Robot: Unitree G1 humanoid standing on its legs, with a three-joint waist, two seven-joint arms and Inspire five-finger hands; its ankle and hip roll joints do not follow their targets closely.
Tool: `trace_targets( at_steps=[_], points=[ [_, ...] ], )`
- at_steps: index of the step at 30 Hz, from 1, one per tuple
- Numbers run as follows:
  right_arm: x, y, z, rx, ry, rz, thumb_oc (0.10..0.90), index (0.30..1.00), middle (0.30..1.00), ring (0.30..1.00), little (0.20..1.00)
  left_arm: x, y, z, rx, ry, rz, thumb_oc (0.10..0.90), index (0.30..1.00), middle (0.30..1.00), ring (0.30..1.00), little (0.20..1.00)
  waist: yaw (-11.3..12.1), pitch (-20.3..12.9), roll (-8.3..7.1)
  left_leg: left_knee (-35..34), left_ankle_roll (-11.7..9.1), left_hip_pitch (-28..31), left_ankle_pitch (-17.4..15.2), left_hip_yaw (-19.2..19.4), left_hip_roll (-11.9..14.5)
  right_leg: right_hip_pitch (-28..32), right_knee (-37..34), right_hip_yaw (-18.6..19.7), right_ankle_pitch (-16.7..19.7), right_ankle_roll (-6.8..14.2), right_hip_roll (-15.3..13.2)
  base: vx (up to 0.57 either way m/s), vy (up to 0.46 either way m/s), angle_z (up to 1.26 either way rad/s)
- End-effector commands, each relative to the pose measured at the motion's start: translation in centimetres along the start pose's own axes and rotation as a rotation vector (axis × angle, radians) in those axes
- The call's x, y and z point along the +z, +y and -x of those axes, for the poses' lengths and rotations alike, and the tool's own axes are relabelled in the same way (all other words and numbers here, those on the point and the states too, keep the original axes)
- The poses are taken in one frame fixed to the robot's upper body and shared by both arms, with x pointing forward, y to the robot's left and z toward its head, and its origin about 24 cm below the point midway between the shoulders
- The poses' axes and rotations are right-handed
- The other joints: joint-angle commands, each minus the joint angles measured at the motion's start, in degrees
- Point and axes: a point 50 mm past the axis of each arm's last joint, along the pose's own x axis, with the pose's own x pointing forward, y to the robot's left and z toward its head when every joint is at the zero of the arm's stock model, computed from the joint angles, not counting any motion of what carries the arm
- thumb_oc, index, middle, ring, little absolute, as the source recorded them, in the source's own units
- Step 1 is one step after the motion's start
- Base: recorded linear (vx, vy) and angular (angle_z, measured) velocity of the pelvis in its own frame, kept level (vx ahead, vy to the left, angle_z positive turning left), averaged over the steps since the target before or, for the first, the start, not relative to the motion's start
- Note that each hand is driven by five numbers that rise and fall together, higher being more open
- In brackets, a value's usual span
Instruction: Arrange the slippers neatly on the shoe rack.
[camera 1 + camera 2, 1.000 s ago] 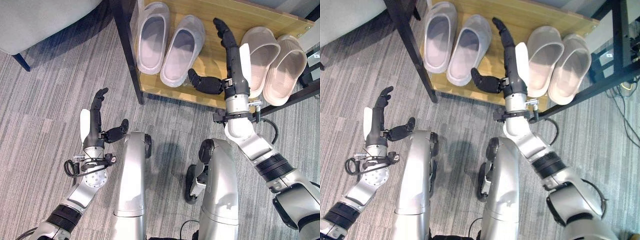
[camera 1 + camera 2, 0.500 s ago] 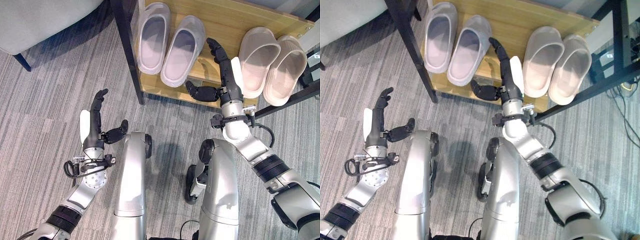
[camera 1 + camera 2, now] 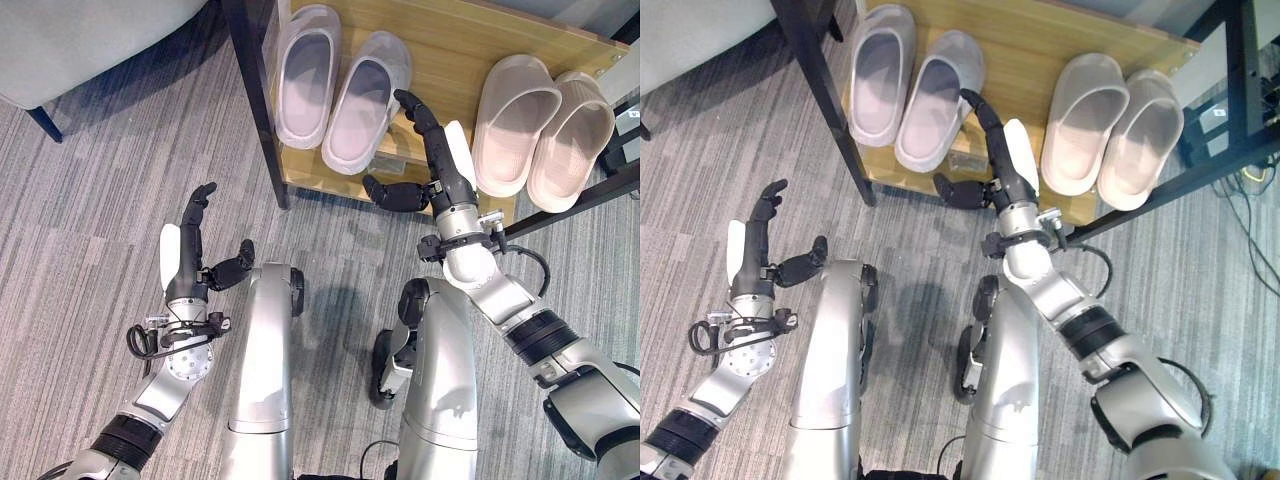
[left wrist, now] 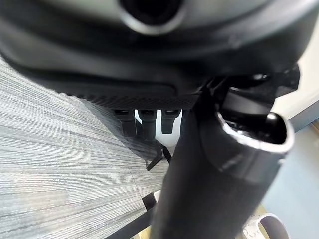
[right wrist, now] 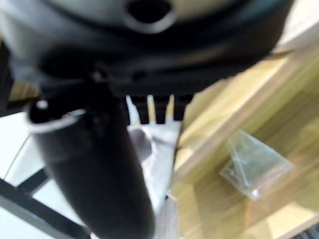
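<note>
Light wood shoe rack (image 3: 470, 40) shelf, black metal frame. On it: pale lilac-grey slippers (image 3: 340, 85) at its left end, beige-pink slippers (image 3: 540, 125) at its right. Grey streaked carpet (image 3: 90, 230) before the rack. Dark hands, white covers on their backs.

No readable text, label, number or sign appears anywhere in these views.
</note>
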Motion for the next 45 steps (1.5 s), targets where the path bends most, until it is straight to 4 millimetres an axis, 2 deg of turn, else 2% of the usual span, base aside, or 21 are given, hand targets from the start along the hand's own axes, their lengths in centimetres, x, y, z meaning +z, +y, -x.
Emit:
trace_targets(
  at_steps=[1, 15, 26, 34, 40, 45],
  points=[
    [4.8, -3.4, -2.5, -0.097, -0.231, 0.022, 0.8, 0.9, 0.9, 0.9, 0.9, 2.5, -0.9, 0.1, -0.002, -0.135, 0.078, 0.8, 0.9, 0.9, 0.9, 0.9, 2.48, -2.36, 1.19, -0.01, 3.21, -1.05, -4.35, -0.75, -2.22, -1.64, -0.38, -2.26, -1.23, -4.34, -1.32, 0.0, 0.0, 0.0],
    [4.4, -3.7, -4.7, -0.15, -0.171, 0.085, 0.8, 0.9, 0.9, 0.9, 0.9, 2.2, -1.0, 0.2, -0.002, -0.114, 0.092, 0.8, 0.9, 0.9, 0.9, 0.9, 3.54, -2.36, 1.66, 0.1, 2.99, -1.05, -4.35, -1.14, -2.5, -1.64, -0.17, -2.32, -1.12, -4.54, -1.39, 0.0, 0.0, 0.0],
    [5.7, -3.6, -6.3, -0.17, -0.192, 0.118, 0.8, 0.9, 0.9, 0.9, 0.9, 1.9, -1.2, 0.3, -0.013, -0.102, 0.097, 0.8, 0.9, 0.9, 0.9, 0.9, 4.15, -2.36, 1.76, 0.31, 2.81, -1.05, -4.39, -1.26, -2.56, -1.64, -0.03, -2.26, -0.94, -4.64, -1.42, 0.0, 0.0, 0.0],
    [6.3, -3.8, -8.6, -0.174, -0.153, 0.187, 0.8, 0.9, 0.9, 0.9, 0.9, 1.6, -1.5, 0.6, -0.04, -0.085, 0.107, 0.8, 0.9, 0.9, 0.9, 0.9, 5.31, -2.36, 2.26, 0.58, 2.63, -1.05, -4.66, -1.64, -2.7, -1.64, 0.19, -2.21, -0.8, -4.56, -1.42, 0.0, 0.0, 0.0],
    [6.7, -3.4, -8.6, -0.156, -0.164, 0.149, 0.8, 0.9, 0.9, 0.9, 0.9, 1.3, -1.6, 0.9, -0.054, -0.064, 0.109, 0.8, 0.9, 0.9, 0.9, 0.9, 5.3, -2.36, 2.06, 0.57, 2.63, -1.05, -4.77, -1.54, -2.74, -1.64, 0.29, -2.05, -1.0, -4.58, -1.6, 0.0, 0.0, 0.0],
    [6.2, -3.7, -7.6, -0.146, -0.183, 0.168, 0.8, 0.9, 0.9, 0.9, 0.9, 1.0, -1.6, 0.9, -0.055, -0.047, 0.1, 0.8, 0.9, 0.9, 0.9, 0.9, 4.42, -2.36, 1.52, 0.73, 2.56, -1.05, -4.71, -1.36, -2.82, -1.64, 0.18, -1.77, -1.0, -4.6, -1.53, 0.0, 0.0, 0.0]
  ],
)
